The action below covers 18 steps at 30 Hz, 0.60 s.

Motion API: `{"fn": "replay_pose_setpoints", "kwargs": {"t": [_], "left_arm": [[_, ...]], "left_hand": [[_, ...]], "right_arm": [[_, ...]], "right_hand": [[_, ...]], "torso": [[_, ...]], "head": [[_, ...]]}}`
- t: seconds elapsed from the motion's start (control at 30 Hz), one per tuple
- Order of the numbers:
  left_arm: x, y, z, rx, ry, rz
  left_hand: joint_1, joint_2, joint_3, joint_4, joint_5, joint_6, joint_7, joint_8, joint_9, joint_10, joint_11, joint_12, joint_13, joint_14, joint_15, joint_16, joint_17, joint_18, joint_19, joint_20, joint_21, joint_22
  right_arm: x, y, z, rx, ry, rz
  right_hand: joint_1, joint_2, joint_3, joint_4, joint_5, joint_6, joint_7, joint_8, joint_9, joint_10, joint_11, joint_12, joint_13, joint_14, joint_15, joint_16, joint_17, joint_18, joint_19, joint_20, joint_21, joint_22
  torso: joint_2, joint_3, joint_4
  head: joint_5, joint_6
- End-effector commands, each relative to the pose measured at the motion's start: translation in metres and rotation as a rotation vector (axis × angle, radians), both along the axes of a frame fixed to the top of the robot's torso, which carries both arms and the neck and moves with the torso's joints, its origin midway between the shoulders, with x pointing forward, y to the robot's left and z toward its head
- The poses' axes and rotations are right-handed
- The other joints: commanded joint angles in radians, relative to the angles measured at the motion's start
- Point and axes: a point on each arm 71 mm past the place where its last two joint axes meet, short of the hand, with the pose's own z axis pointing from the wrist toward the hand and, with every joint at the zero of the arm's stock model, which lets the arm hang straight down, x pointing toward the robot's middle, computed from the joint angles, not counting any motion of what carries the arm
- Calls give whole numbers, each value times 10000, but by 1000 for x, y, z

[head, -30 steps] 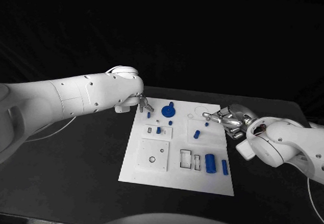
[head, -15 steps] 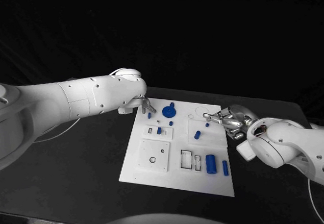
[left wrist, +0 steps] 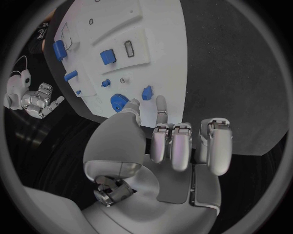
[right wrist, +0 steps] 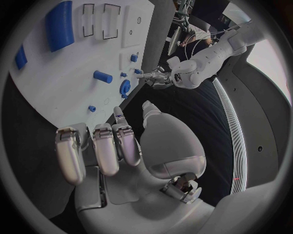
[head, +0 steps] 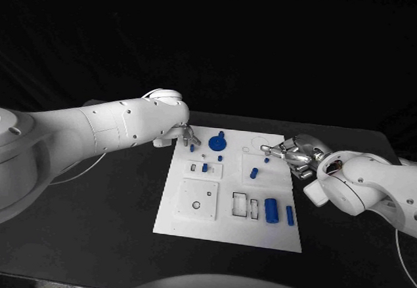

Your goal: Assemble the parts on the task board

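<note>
White flat task board [head: 190, 215] lies mid table w/ small blue parts: a round gear [head: 217, 143], a fat cylinder [head: 271, 209]. Left hand [head: 183, 135] by board's far left corner, fingers curled, holding nothing. Right hand [head: 291, 153] at far right edge, also curled, holding nothing.

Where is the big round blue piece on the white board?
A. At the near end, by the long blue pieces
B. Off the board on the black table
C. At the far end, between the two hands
C: the round blue piece stands at the task board's far end, between the left hand and the right hand.
</note>
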Motion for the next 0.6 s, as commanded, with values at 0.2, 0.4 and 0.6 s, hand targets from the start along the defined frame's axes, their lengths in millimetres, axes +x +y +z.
{"fn": "replay_pose_setpoints", "kwargs": {"t": [0.2,0.4,0.6], "left_arm": [[-1,-5,-2,-123,237,-291],[-1,-5,-3,-137,300,-311],[-2,-6,-4,-66,472,-361]], "left_hand": [[176,83,36,-29,-22,-81,8,-78,11,1040,-45,24,2633,1059,-48,26,2635,30,642,-60,-24,2495],[231,128,53,-27,-19,-82,8,-85,11,1040,-47,24,2633,1059,-48,26,2635,29,648,-60,-19,2497],[458,240,118,-33,30,-89,-3,-111,12,1040,-54,24,2633,1059,-53,26,2635,31,640,-59,-25,2494]], "right_arm": [[-1,2,-1,-16,62,149],[-1,2,-1,-24,64,136],[0,2,-1,-26,60,131]], "right_hand": [[10,100,-48,38,63,-45,2,39,12,1049,76,39,2633,1043,64,41,2632,-141,1029,78,45,2632],[10,100,-48,38,63,-45,2,39,12,1049,76,39,2633,1043,64,41,2632,-141,1029,78,45,2632],[10,100,-48,38,63,-45,2,39,12,1049,76,39,2633,1043,64,41,2632,-141,1029,78,45,2632]], "torso": [[-1,2,5],[-7,-1,1],[-8,2,5]], "head": [[-29,-34],[-42,-50],[-41,-66]]}}
